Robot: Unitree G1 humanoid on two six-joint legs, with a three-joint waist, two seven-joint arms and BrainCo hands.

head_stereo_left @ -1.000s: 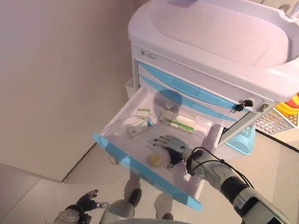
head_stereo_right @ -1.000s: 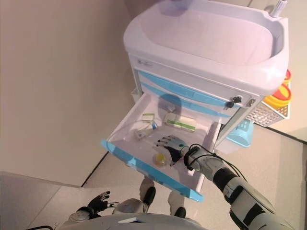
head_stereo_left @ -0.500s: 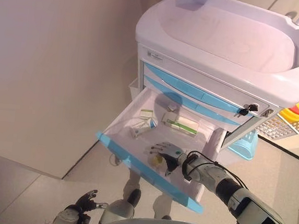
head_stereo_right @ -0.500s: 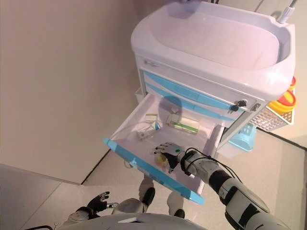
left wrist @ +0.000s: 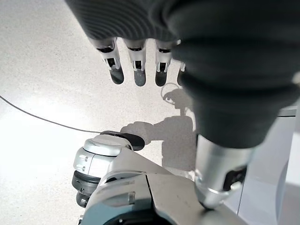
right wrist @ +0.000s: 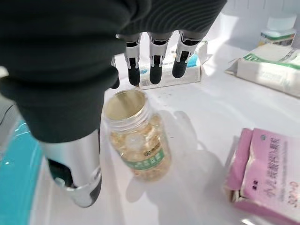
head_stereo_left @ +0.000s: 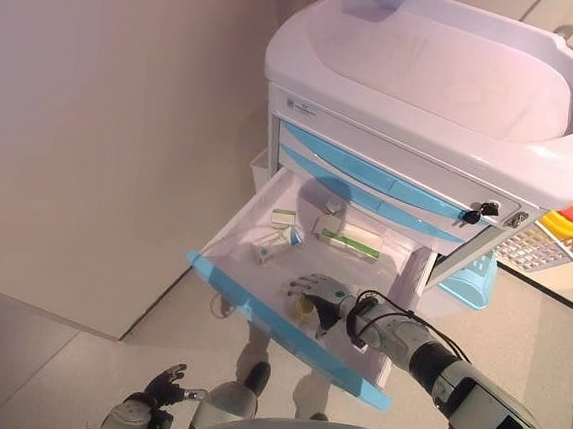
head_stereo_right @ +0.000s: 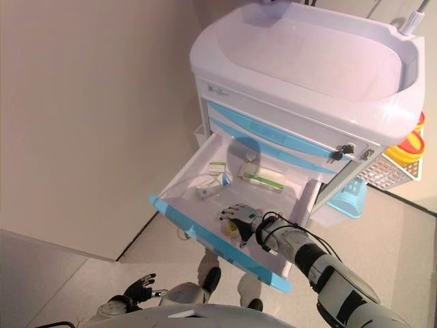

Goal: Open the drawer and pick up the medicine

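The cart's lower drawer (head_stereo_left: pixel 287 327), white with a blue front, stands pulled out. A clear medicine bottle of yellow capsules (right wrist: pixel 138 140) stands upright on the drawer floor near the front (head_stereo_left: pixel 303 307). My right hand (head_stereo_left: pixel 322 293) is in the drawer just over the bottle, open. Its fingers (right wrist: pixel 157 61) reach past the bottle's mouth and its thumb (right wrist: pixel 77 173) is beside the bottle, not closed on it. My left hand (head_stereo_left: pixel 156 392) hangs low near the floor, open and empty.
Also in the drawer are a green-and-white box (head_stereo_left: pixel 349 242), a blue-and-white box (head_stereo_left: pixel 272 243), a small box (head_stereo_left: pixel 284 216) and a pink packet (right wrist: pixel 267 173). The cart (head_stereo_left: pixel 439 77) has closed drawers above and keys (head_stereo_left: pixel 483 210). A wire basket (head_stereo_left: pixel 540 247) and blue bin (head_stereo_left: pixel 466 280) are at its right.
The camera has shifted a little. My right hand has moved toward the drawer's front, from beside the bottle to over it. The left hand has not moved.
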